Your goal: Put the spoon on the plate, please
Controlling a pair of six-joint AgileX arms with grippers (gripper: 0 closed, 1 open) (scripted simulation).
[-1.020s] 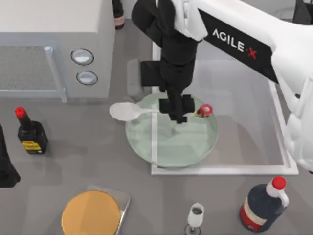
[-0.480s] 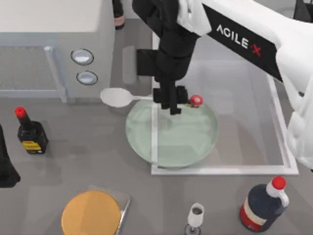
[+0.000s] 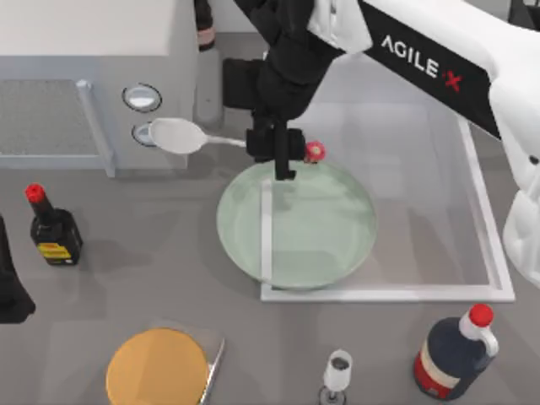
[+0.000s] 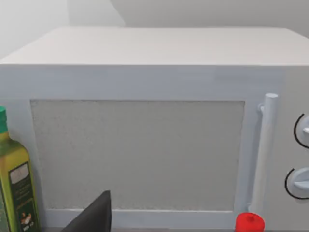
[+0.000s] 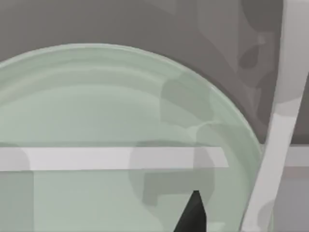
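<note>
Right pincer [image 3: 282, 156] pinching the spoon [image 3: 181, 136] by its handle, above the plate's [image 3: 337, 253] far rim, bowl out by the microwave [image 3: 84, 51]. Left pincer: can't tell.

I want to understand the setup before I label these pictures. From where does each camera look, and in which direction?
Top view: above the table, looking down at the plate; the right arm's tool holds the spoon.
Left wrist view: on the left arm, facing the microwave door; a dark tip of its own tool shows.
Right wrist view: on the right arm, looking down at the plate; one dark fingertip shows.
Shared: top and right wrist views both show the plate.
</note>
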